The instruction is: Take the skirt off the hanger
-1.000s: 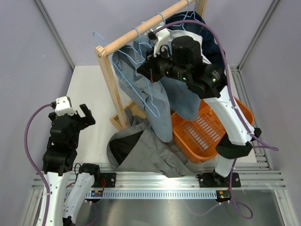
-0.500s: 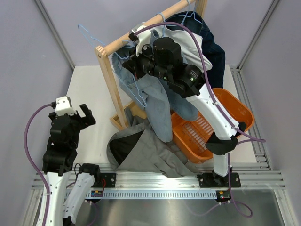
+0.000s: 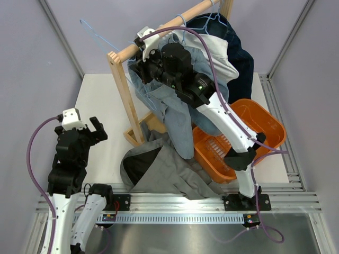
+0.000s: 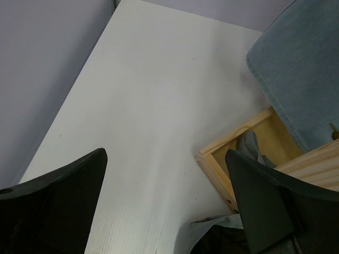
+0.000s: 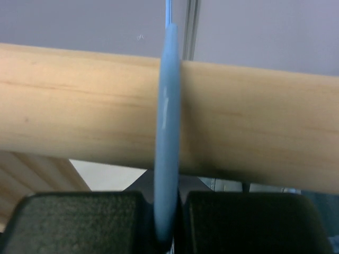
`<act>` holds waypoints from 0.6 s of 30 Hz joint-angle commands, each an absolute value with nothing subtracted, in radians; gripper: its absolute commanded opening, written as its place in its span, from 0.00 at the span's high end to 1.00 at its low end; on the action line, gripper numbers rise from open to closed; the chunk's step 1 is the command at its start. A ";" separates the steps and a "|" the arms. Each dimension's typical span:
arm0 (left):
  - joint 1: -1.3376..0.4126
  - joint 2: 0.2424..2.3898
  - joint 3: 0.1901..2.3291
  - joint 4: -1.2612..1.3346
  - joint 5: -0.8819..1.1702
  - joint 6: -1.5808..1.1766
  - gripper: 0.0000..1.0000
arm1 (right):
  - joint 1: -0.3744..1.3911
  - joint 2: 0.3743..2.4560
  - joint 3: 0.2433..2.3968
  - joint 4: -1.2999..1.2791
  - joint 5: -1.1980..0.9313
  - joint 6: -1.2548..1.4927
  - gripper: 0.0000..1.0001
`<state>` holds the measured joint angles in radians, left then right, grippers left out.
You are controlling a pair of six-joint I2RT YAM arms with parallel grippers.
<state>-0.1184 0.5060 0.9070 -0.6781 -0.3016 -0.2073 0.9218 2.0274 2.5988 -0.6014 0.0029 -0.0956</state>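
The grey skirt lies crumpled on the table in front of the rack, its dark inner side turned up; a corner shows in the left wrist view. My right gripper is up at the left end of the wooden rail, shut on a thin light-blue hanger that crosses the rail. The hanger's wire sticks out up and left past the rail end and carries no skirt. My left gripper is open and empty over the white table.
Blue denim garments, a dark denim one and a pale garment hang on the rail from other blue hangers. An orange basket stands at the right. The rack's wooden foot lies near my left gripper.
My right arm has moved left along the rail, carrying the blue hanger up and left past the rail's end. The left arm and the skirt have not moved.
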 commanded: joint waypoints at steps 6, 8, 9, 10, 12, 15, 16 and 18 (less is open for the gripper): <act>-0.120 0.494 0.916 -0.609 -0.276 -0.229 0.01 | 0.927 1.984 2.527 -0.548 0.003 -0.169 0.87; -0.120 0.500 0.911 -0.603 -0.267 -0.232 0.01 | 0.927 1.951 2.496 -0.546 -0.038 -0.192 0.75; -0.120 0.502 0.911 -0.601 -0.265 -0.232 0.01 | 0.927 1.924 2.481 -0.548 -0.055 -0.201 0.66; -0.120 0.502 0.911 -0.600 -0.264 -0.230 0.01 | 0.925 1.910 2.467 -0.546 -0.064 -0.219 0.62; -0.121 0.506 0.910 -0.594 -0.259 -0.226 0.01 | 0.925 1.856 2.418 -0.552 -0.095 -0.247 0.49; -0.120 0.511 0.905 -0.586 -0.256 -0.222 0.01 | 0.922 1.778 2.338 -0.561 -0.147 -0.270 0.30; -0.120 0.514 0.907 -0.581 -0.253 -0.221 0.01 | 0.919 1.760 2.303 -0.568 -0.161 -0.278 0.14; -0.120 0.523 0.908 -0.575 -0.247 -0.219 0.01 | 0.917 1.707 2.278 -0.577 -0.192 -0.290 0.04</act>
